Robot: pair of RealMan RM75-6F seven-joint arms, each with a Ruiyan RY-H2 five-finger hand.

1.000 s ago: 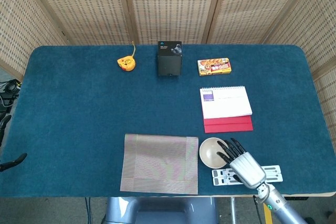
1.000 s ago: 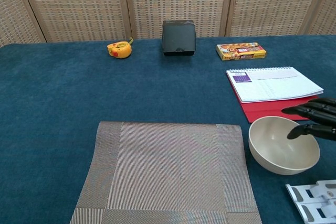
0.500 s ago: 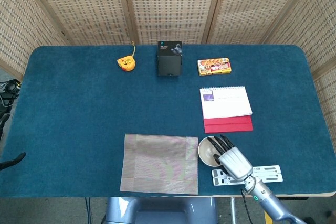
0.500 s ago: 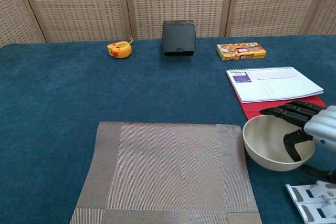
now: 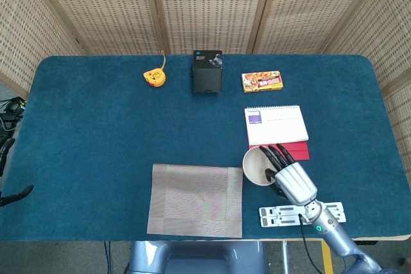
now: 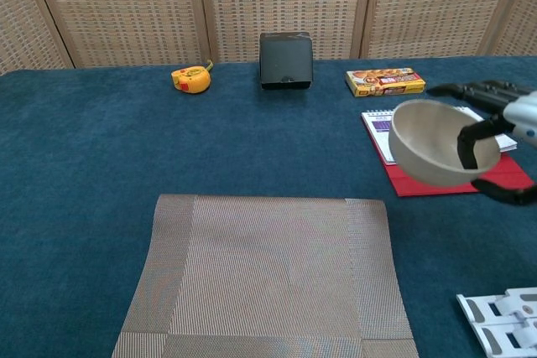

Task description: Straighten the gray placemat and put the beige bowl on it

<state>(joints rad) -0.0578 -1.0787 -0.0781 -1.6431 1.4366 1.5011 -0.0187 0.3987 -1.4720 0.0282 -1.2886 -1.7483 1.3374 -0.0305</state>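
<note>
The gray placemat (image 5: 196, 199) (image 6: 268, 278) lies flat and square at the table's near edge. My right hand (image 5: 290, 176) (image 6: 503, 136) grips the beige bowl (image 5: 258, 165) (image 6: 432, 154) by its right rim and holds it in the air, tilted toward the left, just right of the placemat. My left hand shows only at the far left edge of the head view.
A white spiral notebook on a red folder (image 5: 277, 133) (image 6: 436, 136) lies behind the bowl. A white plastic piece (image 5: 300, 214) (image 6: 501, 319) sits at the near right edge. At the back stand a yellow tape measure (image 5: 154, 77), a black box (image 5: 207, 71) and a snack box (image 5: 262, 81).
My right hand closed on the bowl's rim and lifted it off the table, tilting it; the bowl now hangs in front of the notebook. The placemat has not moved.
</note>
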